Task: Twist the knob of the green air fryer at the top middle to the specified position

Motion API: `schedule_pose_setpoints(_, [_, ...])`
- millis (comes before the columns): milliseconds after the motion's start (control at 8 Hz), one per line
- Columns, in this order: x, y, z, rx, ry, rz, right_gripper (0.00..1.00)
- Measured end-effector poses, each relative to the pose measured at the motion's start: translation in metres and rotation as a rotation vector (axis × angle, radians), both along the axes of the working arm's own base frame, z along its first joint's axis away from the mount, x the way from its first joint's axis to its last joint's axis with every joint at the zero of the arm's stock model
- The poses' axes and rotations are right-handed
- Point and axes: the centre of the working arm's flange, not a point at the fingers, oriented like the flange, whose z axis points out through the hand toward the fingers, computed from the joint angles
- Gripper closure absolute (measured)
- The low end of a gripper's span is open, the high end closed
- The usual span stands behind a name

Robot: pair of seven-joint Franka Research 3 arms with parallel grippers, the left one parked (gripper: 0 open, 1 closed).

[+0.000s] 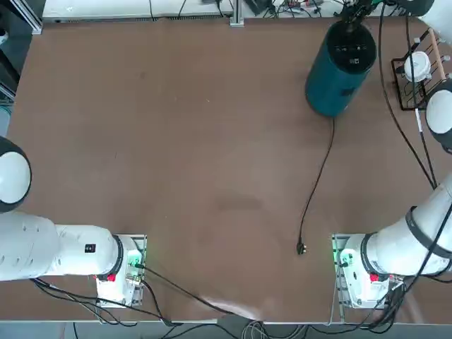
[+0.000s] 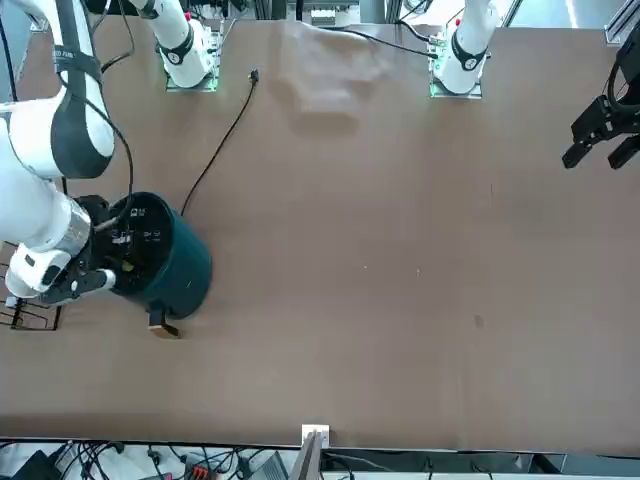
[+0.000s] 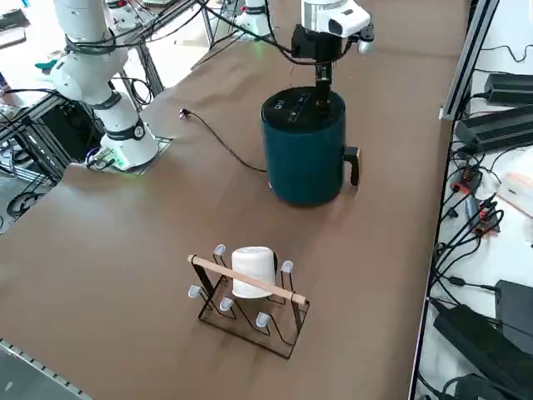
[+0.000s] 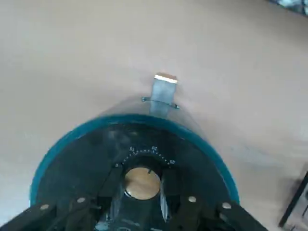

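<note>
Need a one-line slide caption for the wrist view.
Right gripper straddles the knob on the air fryer.

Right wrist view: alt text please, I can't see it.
The right gripper sits on the green air fryer's black top, one finger either side of the gold knob, close against it. The fryer's handle projects over the brown table.

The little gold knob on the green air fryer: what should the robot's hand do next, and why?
Probably close the right end effector onto the knob, then turn it. In the wrist view its two fingers flank the knob on the green air fryer with slight gaps showing, so it looks lined up but not yet gripping.
</note>
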Motion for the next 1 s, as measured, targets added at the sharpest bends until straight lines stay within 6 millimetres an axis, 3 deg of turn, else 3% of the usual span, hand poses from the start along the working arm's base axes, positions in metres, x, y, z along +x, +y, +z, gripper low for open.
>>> schedule_pose_setpoints(375, [0.000,-0.001,0.000,-0.013,-0.003,0.255,0.55])
schedule_pose_setpoints(625, [-0.001,0.010,0.000,-0.097,0.003,0.430,0.55])
schedule_pose_setpoints(1000, [0.000,0.014,0.000,-0.123,0.002,0.559,0.55])
